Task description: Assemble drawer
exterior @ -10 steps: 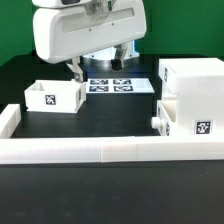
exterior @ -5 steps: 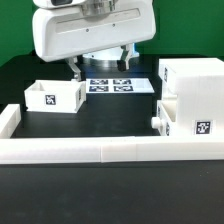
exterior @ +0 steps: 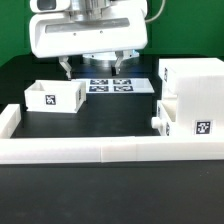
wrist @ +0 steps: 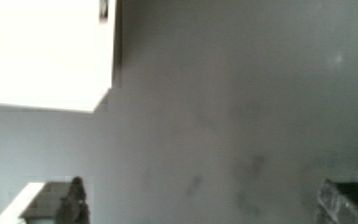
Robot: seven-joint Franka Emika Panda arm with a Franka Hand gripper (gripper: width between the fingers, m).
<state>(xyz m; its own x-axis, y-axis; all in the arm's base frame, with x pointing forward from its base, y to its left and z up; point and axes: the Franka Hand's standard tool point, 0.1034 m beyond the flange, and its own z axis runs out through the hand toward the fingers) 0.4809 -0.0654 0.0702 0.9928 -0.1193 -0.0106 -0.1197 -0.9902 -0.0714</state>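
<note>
The gripper (exterior: 93, 68) is cased in white, with grey fingers. A white tray (exterior: 55, 97) beside it is marked with a black-and-white square tag, as is the white housing (exterior: 195, 85). Black tags are printed on the white marker board (exterior: 135, 85) near it. The table (exterior: 110, 115) is black.

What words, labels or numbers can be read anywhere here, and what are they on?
No words, brand names or numbers can be read in either view.
Open tray: one black-and-white square tag, a pattern, not text.
Drawer unit on the exterior view's right: more than one such tag, one low on its front.
Marker board: several such tags.
</note>
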